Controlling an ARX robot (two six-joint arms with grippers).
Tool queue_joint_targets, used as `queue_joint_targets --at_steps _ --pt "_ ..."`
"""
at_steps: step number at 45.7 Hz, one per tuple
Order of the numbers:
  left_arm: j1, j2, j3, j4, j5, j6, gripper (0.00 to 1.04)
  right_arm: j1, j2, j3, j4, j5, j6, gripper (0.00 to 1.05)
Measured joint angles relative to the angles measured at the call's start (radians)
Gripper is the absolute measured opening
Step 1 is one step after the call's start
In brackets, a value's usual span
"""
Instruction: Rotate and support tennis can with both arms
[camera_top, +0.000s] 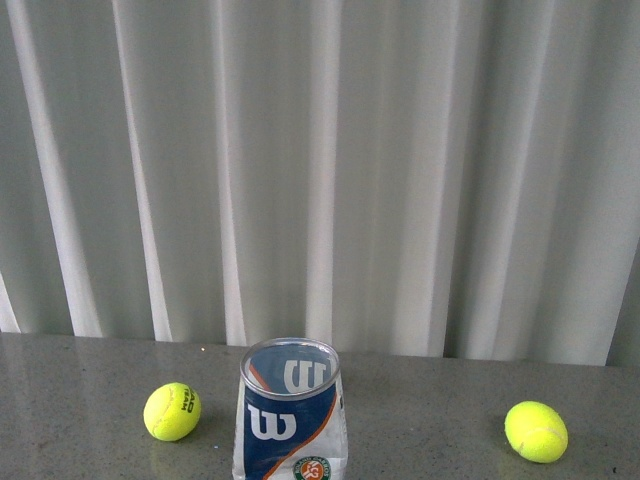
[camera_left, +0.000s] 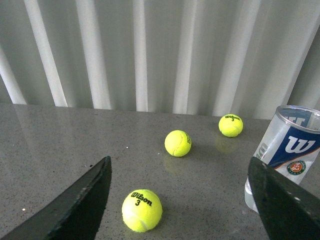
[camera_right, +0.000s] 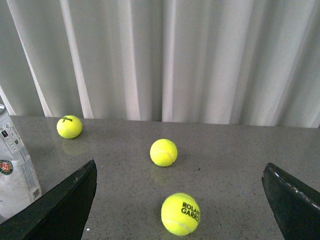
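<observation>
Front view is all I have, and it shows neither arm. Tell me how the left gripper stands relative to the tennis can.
Observer: The left gripper is open; the tennis can stands upright beyond one finger, not between them.
Operator: Now report the right gripper.
Observer: The right gripper is open too and holds nothing; the can shows only at the edge of its view.
Operator: Say what lies ahead of it.
Observer: Three tennis balls on the table, the nearest ball printed ROLAND GARROS.
</observation>
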Motion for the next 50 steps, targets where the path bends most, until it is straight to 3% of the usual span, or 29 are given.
queue_joint_targets --at_steps 3,50 --pt "0.0 0.0 0.0 0.0 0.0 0.0 0.99 0.0 0.0 0.0 0.0 0.0 0.0 0.98" --pt "0.0 0.0 0.0 0.0 0.0 0.001 0.98 0.0 0.0 0.0 0.0 0.0 0.0 0.98"
